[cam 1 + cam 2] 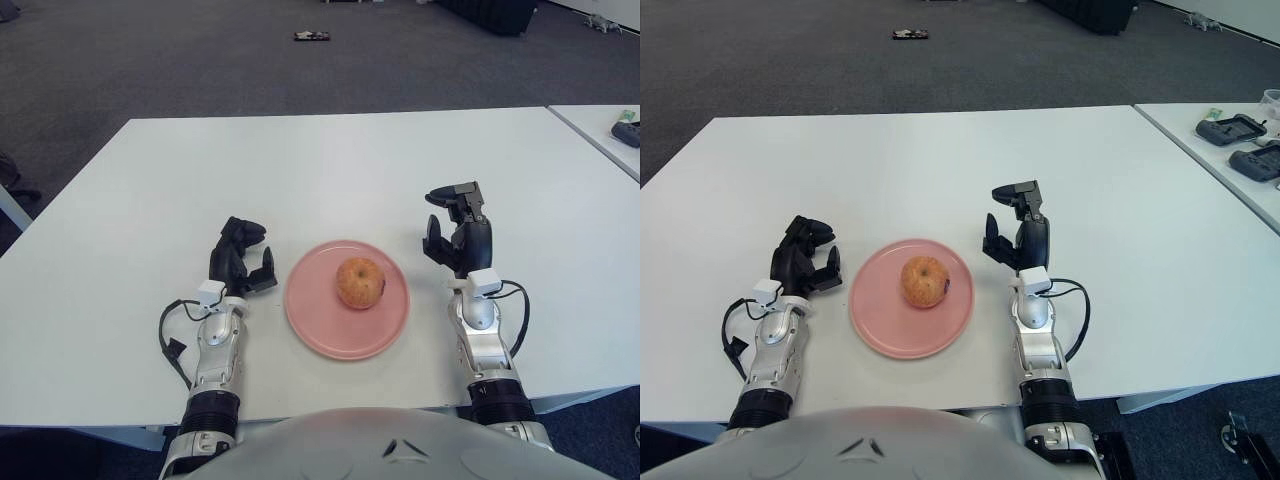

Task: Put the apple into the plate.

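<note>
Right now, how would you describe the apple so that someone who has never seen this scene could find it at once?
On the white table, near the front edge, a pink plate lies between the left robot hand and the right robot hand. The apple sits on the plate, touched by neither hand. It is the only round, reddish-yellow fruit there.

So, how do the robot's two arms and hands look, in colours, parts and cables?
Both match. The left hand and right hand have black fingers. Behind each sits a small white block at the wrist, then a silver forearm ending in a black ribbed ring. A thin black cable loops beside each forearm, on its outer side.
</note>
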Controlling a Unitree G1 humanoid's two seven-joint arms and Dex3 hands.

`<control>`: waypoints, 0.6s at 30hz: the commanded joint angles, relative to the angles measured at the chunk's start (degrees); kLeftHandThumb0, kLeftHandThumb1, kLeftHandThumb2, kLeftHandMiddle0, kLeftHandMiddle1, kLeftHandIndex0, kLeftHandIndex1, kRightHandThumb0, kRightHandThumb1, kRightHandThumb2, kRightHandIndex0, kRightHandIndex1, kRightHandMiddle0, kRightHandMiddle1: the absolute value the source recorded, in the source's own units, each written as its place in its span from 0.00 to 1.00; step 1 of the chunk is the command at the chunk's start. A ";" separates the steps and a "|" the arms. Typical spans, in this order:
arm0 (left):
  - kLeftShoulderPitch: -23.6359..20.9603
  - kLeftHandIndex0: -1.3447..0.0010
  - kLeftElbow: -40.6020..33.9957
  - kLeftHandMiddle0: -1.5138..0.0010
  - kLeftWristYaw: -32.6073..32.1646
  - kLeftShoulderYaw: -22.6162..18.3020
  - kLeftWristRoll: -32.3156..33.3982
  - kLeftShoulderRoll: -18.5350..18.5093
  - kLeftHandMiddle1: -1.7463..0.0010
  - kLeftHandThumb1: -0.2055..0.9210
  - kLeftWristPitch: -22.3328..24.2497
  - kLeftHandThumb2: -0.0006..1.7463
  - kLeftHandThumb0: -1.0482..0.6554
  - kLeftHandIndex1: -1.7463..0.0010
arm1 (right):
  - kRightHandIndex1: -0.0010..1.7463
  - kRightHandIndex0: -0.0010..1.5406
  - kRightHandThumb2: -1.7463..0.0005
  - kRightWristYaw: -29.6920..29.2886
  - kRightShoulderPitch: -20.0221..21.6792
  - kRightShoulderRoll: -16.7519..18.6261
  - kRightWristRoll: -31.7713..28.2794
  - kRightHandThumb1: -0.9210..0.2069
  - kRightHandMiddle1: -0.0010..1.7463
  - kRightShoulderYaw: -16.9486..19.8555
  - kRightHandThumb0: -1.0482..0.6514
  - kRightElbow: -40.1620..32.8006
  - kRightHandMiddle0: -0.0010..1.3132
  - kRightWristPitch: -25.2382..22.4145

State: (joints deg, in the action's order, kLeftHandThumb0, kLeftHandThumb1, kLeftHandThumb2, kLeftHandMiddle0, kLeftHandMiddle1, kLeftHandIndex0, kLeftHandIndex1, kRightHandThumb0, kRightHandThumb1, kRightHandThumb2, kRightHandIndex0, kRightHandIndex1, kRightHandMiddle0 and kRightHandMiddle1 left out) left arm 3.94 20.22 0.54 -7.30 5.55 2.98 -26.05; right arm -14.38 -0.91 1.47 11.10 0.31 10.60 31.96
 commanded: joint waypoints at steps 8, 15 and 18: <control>1.82 0.65 2.18 0.51 0.24 -0.14 0.73 0.37 0.08 0.37 1.76 0.81 0.61 0.00 | 0.83 0.35 0.47 -5.02 0.47 0.84 3.81 0.26 1.00 1.03 0.38 1.60 0.28 -5.76; 1.66 0.66 2.38 0.53 0.60 0.12 0.66 0.10 0.05 0.38 1.71 0.81 0.61 0.00 | 0.85 0.36 0.45 -5.68 -0.11 0.55 4.64 0.28 1.00 0.92 0.38 1.87 0.30 -8.46; 1.67 0.66 2.32 0.54 0.83 0.12 0.87 0.12 0.05 0.39 1.74 0.80 0.61 0.00 | 0.86 0.36 0.45 -5.58 -0.41 0.40 4.54 0.28 1.00 0.71 0.38 1.89 0.30 -9.41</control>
State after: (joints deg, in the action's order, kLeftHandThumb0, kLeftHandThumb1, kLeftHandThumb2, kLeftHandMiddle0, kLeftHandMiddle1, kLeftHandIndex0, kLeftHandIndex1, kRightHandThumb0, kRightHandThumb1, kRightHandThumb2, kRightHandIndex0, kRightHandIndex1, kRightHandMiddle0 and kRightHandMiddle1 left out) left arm 3.75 20.27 0.91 -7.33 6.15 2.96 -26.09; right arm -19.82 -1.12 2.15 15.22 0.90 12.12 23.82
